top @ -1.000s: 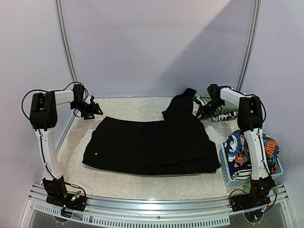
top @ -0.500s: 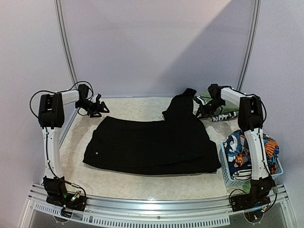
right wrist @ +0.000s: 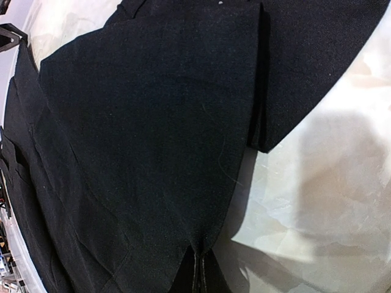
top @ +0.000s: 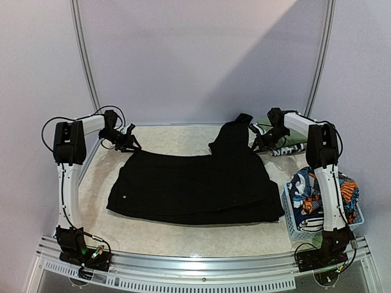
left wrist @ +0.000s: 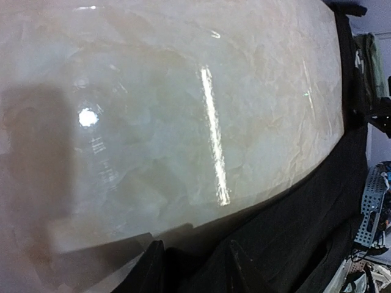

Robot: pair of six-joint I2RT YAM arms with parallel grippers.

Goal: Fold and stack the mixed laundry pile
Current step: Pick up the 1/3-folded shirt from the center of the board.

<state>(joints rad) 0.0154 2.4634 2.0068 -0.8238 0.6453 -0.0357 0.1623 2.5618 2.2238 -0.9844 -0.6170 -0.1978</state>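
Note:
A large plain black garment [top: 195, 186] of the mixed laundry pile lies spread across the table. Its far right part is pulled up into a peak [top: 235, 131]. My right gripper [top: 258, 142] is shut on that raised cloth; in the right wrist view its fingertips [right wrist: 198, 274] pinch a fold of black fabric [right wrist: 153, 122]. My left gripper [top: 129, 142] is at the garment's far left corner. In the left wrist view its jaws [left wrist: 195, 247] stand apart, straddling the black edge [left wrist: 293, 220]. An orange-blue-white cartoon-print piece [top: 308, 189] fills the basket.
A pale blue lattice basket [top: 298, 231] stands at the near right, also visible as a basket [left wrist: 372, 201] in the left wrist view. A folded olive-green cloth [top: 296, 146] lies at the far right, beside a black-and-white printed piece [top: 280, 151]. Metal frame posts [top: 85, 67] rise behind.
My left gripper has moved right and down to the garment's far left corner, and its jaws have narrowed. The right arm and the garment's raised peak have not moved.

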